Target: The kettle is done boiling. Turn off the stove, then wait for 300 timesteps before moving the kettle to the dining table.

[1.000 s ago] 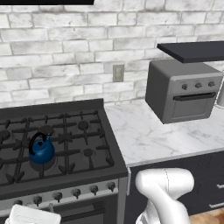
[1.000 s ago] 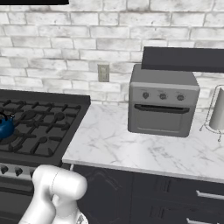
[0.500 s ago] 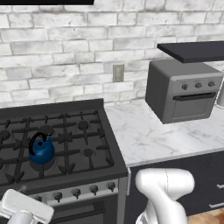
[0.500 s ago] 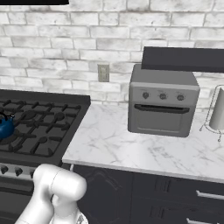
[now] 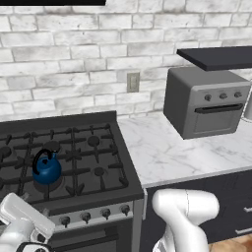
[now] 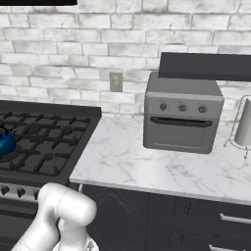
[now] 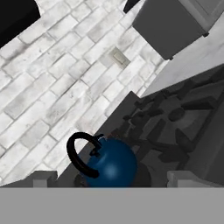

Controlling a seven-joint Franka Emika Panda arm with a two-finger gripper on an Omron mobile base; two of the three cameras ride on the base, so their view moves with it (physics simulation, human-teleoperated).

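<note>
The small dark-blue kettle (image 5: 47,168) with its black arched handle stands on the front middle burner of the black stove (image 5: 93,147); it also shows at the left edge of the right base view (image 6: 6,142). A row of knobs (image 5: 93,215) runs along the stove's front. My white hand (image 5: 23,215) hovers low at the stove's front left corner, just in front of the kettle. In the hand view the kettle (image 7: 111,164) sits beyond the gripper (image 7: 114,180), whose fingertips (image 7: 43,178) stand wide apart with nothing between them. The dining table is out of view.
A grey toaster oven (image 5: 206,101) stands on the marble counter (image 5: 167,152) right of the stove, under a dark shelf (image 5: 216,56). A wall outlet (image 5: 133,82) sits in the brick wall. A metal cylinder (image 6: 243,122) stands at the counter's far right. Dark cabinets (image 6: 186,215) lie below.
My hand has risen and shifted left at the stove's front left corner, closer to the kettle. The kettle and the rest of the scene have not moved.
</note>
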